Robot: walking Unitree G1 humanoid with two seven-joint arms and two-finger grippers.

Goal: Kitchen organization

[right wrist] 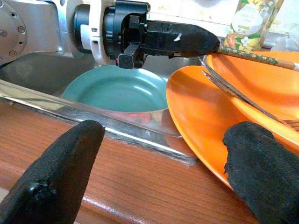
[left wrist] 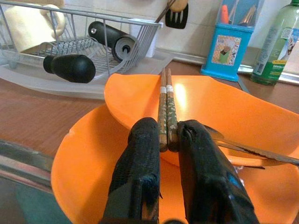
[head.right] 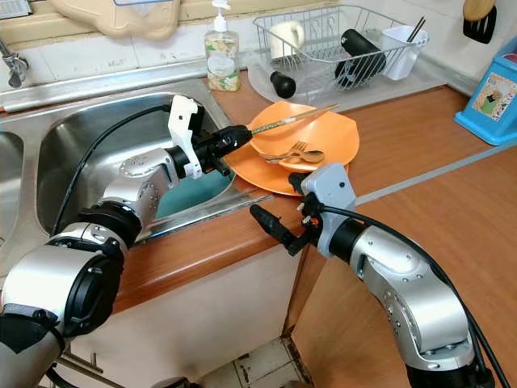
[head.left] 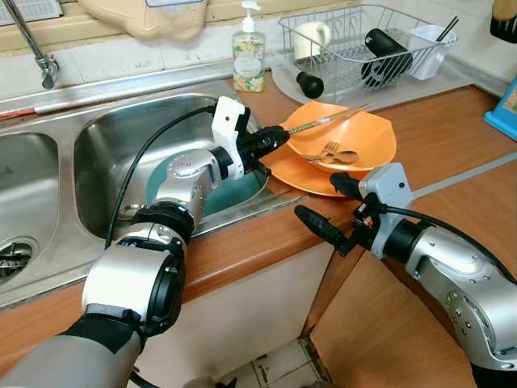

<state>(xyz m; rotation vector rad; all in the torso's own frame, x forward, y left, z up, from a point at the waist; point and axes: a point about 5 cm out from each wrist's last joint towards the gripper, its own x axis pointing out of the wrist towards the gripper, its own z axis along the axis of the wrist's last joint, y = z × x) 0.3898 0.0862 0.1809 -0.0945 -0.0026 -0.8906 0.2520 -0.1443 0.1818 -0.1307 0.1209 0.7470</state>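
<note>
Chopsticks, 2 of them, sit pinched by their near ends in the left gripper, tips reaching over the orange bowl right of the sink. Keeping them level, side by side, seems wise. The right gripper waits spread wide at the counter edge.

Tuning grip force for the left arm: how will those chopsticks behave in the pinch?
The chopsticks look thin, stiff and light, so they probably won't bend. The left end effector pinches them near one end, so the long free part may pivot. The two smooth sticks lie side by side and could slide or scissor apart.
</note>
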